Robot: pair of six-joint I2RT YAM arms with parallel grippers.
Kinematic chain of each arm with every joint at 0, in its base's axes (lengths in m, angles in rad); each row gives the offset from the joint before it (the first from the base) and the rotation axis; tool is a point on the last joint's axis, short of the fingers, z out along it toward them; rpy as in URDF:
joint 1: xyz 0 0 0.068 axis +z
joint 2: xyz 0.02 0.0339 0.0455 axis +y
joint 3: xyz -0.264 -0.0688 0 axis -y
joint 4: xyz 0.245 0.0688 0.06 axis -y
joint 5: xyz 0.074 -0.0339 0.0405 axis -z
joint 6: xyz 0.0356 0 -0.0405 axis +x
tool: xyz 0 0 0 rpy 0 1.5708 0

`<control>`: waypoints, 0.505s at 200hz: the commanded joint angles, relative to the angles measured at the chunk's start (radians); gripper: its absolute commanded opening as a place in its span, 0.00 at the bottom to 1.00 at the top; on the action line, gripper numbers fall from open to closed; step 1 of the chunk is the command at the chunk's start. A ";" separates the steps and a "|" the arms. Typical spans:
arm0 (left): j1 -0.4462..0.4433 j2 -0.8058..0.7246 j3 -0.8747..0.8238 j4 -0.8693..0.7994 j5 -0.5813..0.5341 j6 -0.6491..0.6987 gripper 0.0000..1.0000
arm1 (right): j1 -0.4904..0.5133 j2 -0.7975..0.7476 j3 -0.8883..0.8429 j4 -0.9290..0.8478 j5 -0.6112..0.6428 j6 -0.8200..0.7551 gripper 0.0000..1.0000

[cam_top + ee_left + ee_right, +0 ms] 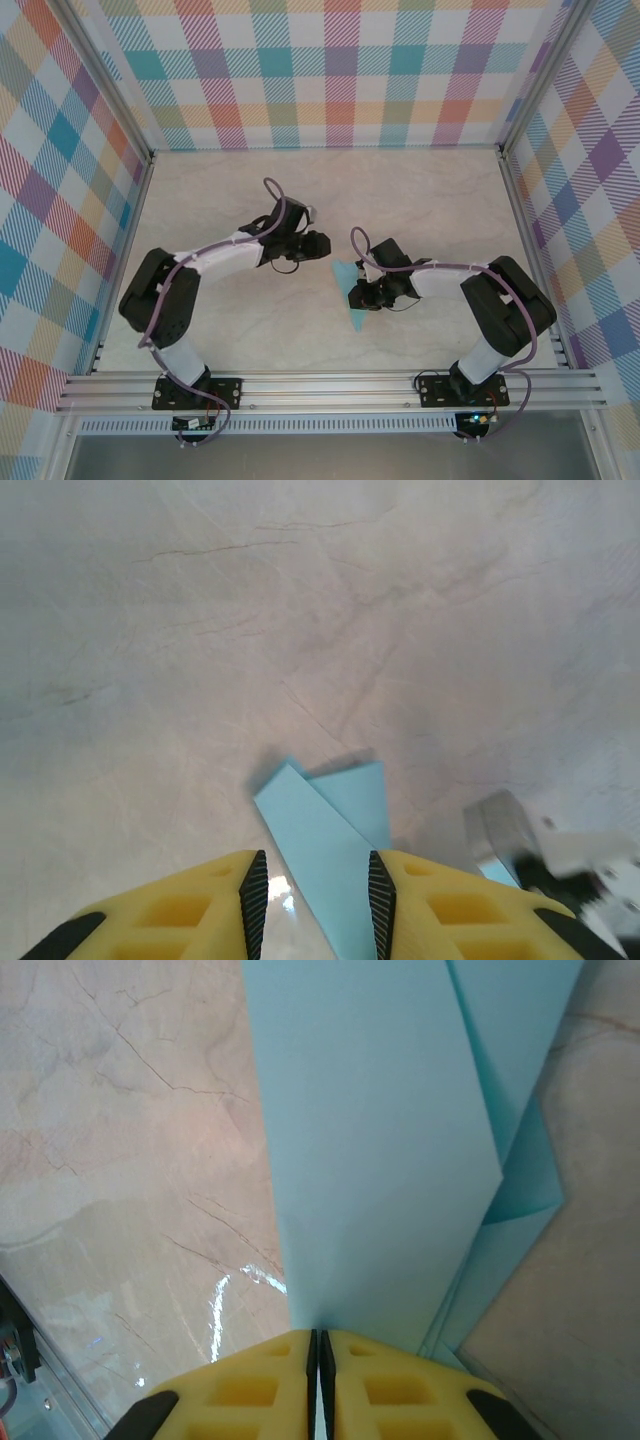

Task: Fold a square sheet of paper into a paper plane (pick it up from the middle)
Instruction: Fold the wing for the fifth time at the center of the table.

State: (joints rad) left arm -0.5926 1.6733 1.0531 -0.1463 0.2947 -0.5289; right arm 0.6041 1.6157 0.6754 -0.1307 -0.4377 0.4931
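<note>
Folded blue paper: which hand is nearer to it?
Right. The right hand is shut on the folded blue paper; the left hand is open, with the paper seen beyond its fingers, apparently not touching.

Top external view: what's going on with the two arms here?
The paper plane is a light-blue sheet already folded into a narrow pointed shape. The right end effector is shut on the middle of it. The left end effector is open, with the paper beyond its fingers, not gripping.

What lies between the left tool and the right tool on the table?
The paper plane, seen in the top external view; the right tool is shut on it, and the left tool is open.
</note>
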 commanded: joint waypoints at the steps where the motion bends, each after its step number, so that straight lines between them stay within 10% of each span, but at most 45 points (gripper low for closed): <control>1: -0.025 -0.068 -0.073 0.019 0.006 -0.039 0.35 | 0.008 0.008 -0.009 -0.125 0.056 0.016 0.14; 101: -0.163 -0.029 -0.100 0.074 -0.121 -0.169 0.35 | 0.008 -0.046 -0.056 -0.022 0.050 0.061 0.16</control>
State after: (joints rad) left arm -0.7475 1.6127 0.9287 -0.0978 0.2203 -0.6487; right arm 0.6086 1.5974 0.6617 -0.1162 -0.4274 0.5407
